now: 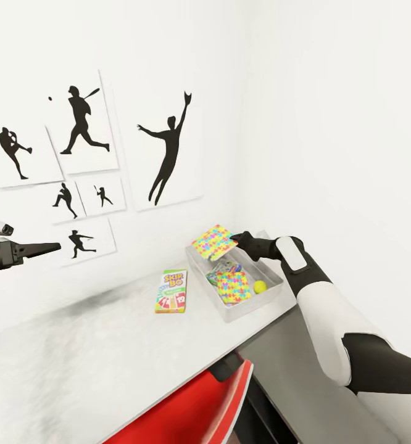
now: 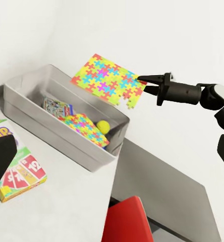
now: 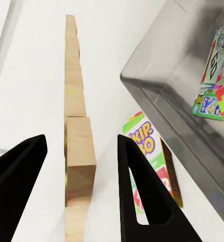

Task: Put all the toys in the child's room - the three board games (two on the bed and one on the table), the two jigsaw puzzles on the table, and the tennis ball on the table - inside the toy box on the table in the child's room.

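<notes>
From the head camera, the right claw (image 1: 235, 239) pinches one edge of a jigsaw puzzle (image 1: 213, 242), which juts out flat over the far end of the tray (image 1: 231, 311); the tray lies just below the claw. The left claw (image 1: 48, 248) hangs well off, jaws open, empty.

From the left wrist, a second puzzle (image 2: 87, 129), a ball (image 2: 103, 125) and a small box (image 2: 58, 107) already lie in the tray beneath the held sheet.

From the right wrist, the Skip-Bo box (image 3: 151, 166) sits on the desk (image 3: 36, 75) beyond the fingertips, beside the tray.

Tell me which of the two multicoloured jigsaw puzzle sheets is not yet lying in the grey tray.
The multicoloured jigsaw puzzle sheet pinched at its edge by the right gripper, held above the pale grey tray. The other puzzle sheet already lies inside, beside the yellow-green ball.
</notes>
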